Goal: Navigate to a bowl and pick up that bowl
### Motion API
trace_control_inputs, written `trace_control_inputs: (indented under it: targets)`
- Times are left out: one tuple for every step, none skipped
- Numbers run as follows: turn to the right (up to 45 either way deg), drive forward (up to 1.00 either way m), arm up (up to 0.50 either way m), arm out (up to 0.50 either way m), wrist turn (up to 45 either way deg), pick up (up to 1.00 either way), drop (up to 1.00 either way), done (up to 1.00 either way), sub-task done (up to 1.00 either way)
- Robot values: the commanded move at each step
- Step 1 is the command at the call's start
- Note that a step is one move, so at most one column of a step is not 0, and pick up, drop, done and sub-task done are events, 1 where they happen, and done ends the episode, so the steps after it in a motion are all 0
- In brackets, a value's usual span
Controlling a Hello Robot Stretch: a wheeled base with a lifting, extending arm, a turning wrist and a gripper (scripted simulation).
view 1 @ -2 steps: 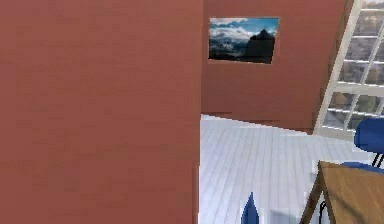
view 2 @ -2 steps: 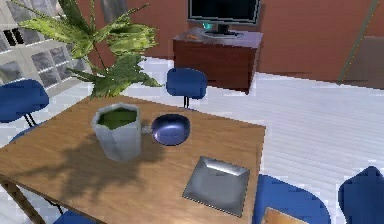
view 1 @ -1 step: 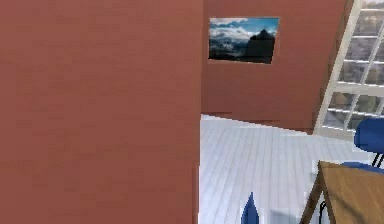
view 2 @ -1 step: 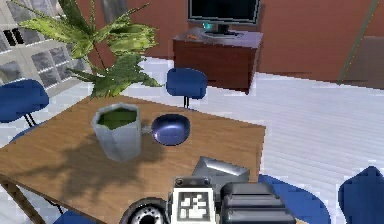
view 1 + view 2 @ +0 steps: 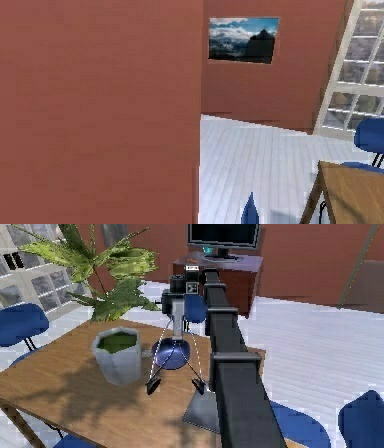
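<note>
Arm side view: my gripper is at frame centre, fingers pointing down-frame with the wooden counter behind them. The fingers stand wide open and hold nothing. The dark blue bowl shows between the two fingers, just right of a white plant pot; a blue chair is at the left edge and a screen at top centre.
</note>
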Motion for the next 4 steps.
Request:
trace_control_inputs:
  targets:
    - [0.0, 0.0, 0.0, 0.0, 45.0, 0.0, 0.0, 0.0, 0.0]
    - [0.0, 0.0, 0.0, 0.0, 45.0, 0.0, 0.0, 0.0, 0.0]
    - [0.0, 0.0, 0.0, 0.0, 45.0, 0.0, 0.0, 0.0, 0.0]
    - [0.0, 0.0, 0.0, 0.0, 24.0, 0.0, 0.0, 0.0, 0.0]
